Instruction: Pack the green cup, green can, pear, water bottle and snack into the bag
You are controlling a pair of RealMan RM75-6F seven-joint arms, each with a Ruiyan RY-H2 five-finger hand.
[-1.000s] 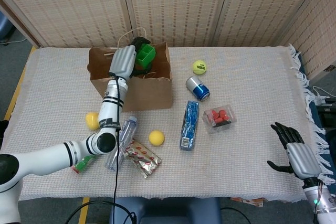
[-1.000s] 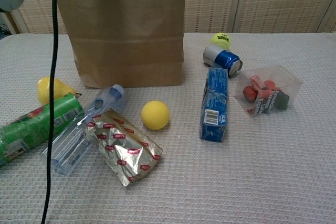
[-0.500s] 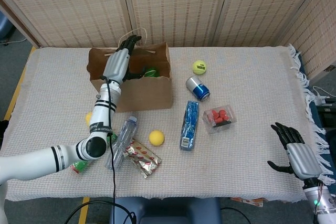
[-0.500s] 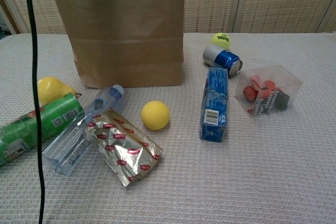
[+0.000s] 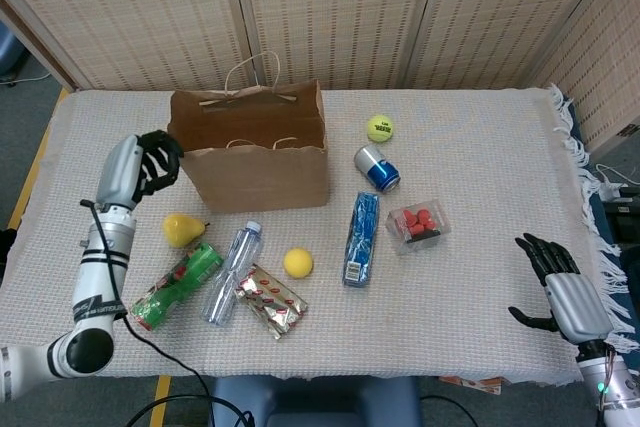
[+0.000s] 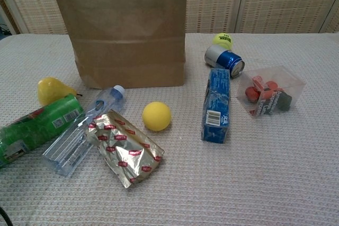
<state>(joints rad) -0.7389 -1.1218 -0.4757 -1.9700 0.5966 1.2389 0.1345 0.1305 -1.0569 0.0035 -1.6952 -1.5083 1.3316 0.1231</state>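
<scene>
Head view: left hand (image 5: 148,162) just left of the brown paper bag (image 5: 250,152), fingers curled, holding nothing; right hand (image 5: 560,287) idle far right of the bag, fingers spread. Green cup not visible, judged inside. Next: drawing the left hand back.

Chest view: ahead of the bag, crinkled green can (image 6: 37,128), clear ribbed water bottle (image 6: 79,133), shiny foil snack (image 6: 125,146).
</scene>
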